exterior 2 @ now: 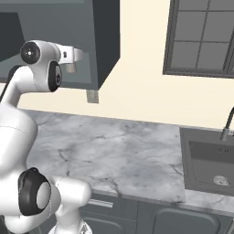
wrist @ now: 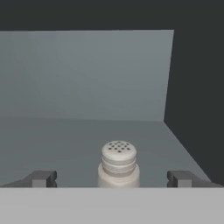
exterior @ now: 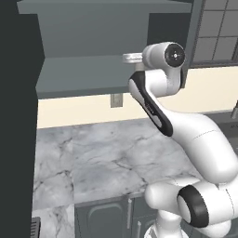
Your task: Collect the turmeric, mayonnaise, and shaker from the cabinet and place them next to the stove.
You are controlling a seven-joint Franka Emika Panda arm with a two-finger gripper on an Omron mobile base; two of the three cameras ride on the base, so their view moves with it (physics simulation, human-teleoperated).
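Pincer: the gripper (wrist: 111, 179) is standing spread wide and released, its 2 dark fingertips (wrist: 41, 178) flanking the shaker without touching it.
Shaker: the shaker (wrist: 118, 165) is sitting upright on the cabinet shelf, roughly midway between the fingertips, perforated cap showing, not yet grasped.
Cabinet: the cabinet (exterior: 93, 46) is hanging open above the counter; the shelf (wrist: 65, 140) around the shaker is looking bare toward the far wall and the right side panel.
Arm pose: the arm (exterior: 186, 135) is rising from the base, bending at the elbow and reaching up, the wrist (exterior 2: 45, 64) turning level so the hand is pointing into the cabinet at shelf height.
Counter: the marble counter (exterior 2: 123, 155) is lying below, with a sink (exterior 2: 210, 160) at the far right.
Progress: the shaker is judged to be the step in hand, with closing, lifting out and carrying to the stove remaining; the turmeric and mayonnaise cannot be placed from these views.
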